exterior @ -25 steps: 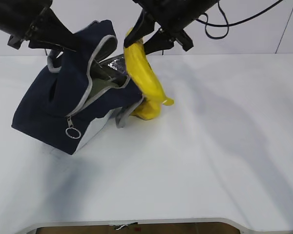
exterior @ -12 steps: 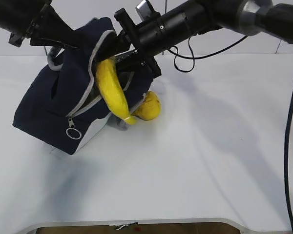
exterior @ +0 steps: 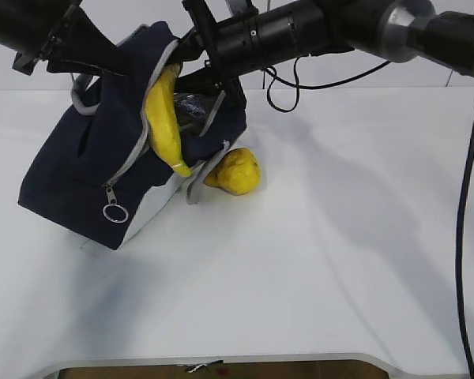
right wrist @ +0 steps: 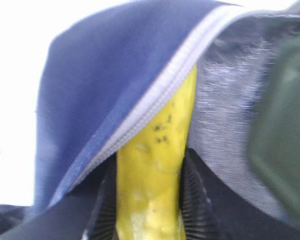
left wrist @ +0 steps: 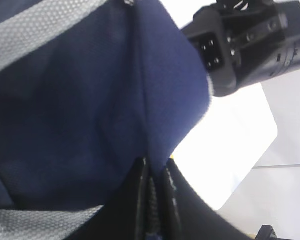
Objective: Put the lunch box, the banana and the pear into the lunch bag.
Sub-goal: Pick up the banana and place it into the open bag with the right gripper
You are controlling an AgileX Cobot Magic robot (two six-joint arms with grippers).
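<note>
Since a second ago the right end effector has swung the banana leftward, off the spot above the pear and into the mouth of the lunch bag; the pear, half hidden behind the fruit before, now sits in plain sight on the tabletop, just beside the bag's lower edge. Judging from this, the banana is nearly delivered: its upper part lies against the grey zipper edge, its lower tip hangs at the opening, not yet dropped in. In the right wrist view the ribbed pads are clamped on either side of the banana, with the foil lining and the green lid of the lunch box just beyond, so the box seems to be inside already. The left end effector is pinched together on the bag's navy fabric, holding the flap up. The pear looks like the remaining item.
</note>
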